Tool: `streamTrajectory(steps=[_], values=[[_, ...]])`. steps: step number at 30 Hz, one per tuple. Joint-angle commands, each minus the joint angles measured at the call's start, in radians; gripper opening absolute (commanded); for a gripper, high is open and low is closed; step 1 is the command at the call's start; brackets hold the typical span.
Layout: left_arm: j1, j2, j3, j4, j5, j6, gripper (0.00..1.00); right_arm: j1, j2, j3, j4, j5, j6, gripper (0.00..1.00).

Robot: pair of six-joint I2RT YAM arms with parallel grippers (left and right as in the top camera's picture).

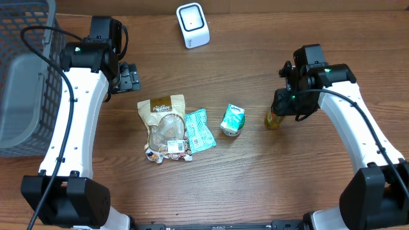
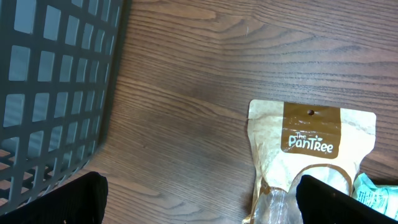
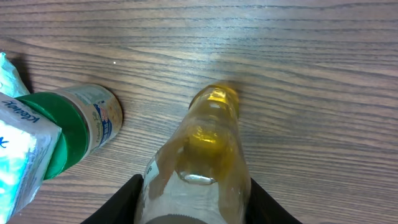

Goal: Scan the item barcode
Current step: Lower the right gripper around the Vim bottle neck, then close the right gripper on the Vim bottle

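The right gripper (image 1: pixel 281 110) is about half closed around the small bottle of yellow liquid (image 3: pixel 205 143), its jaws pressed to either side of the body. The bottle is on the right of the worktop (image 1: pixel 255 185), just right of a green-capped container (image 1: pixel 233 120), and I'd guess the grip is meant to carry it to the white scanner (image 1: pixel 192 25) at the far edge; whether it is clear of the wood I cannot tell. The left gripper (image 1: pixel 131 78) hangs spread wide and holds nothing, between the grey basket (image 1: pixel 25 76) and the PanTree pouch (image 2: pixel 311 143), seemingly parked out of the way.
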Motion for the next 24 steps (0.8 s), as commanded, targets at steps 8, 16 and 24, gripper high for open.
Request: streamTrajectory(steps=[8, 16, 24], values=[[0.005, 0.005, 0.014, 0.001, -0.013, 0.007, 0.99, 0.005, 0.003, 0.008, 0.005, 0.003, -0.009, 0.83], [0.005, 0.005, 0.014, 0.001, -0.013, 0.007, 1.0, 0.005, 0.003, 0.072, 0.022, 0.059, 0.076, 1.0], [0.005, 0.005, 0.014, 0.001, -0.013, 0.007, 0.99, 0.005, 0.003, 0.161, -0.019, 0.067, 0.127, 1.0]])
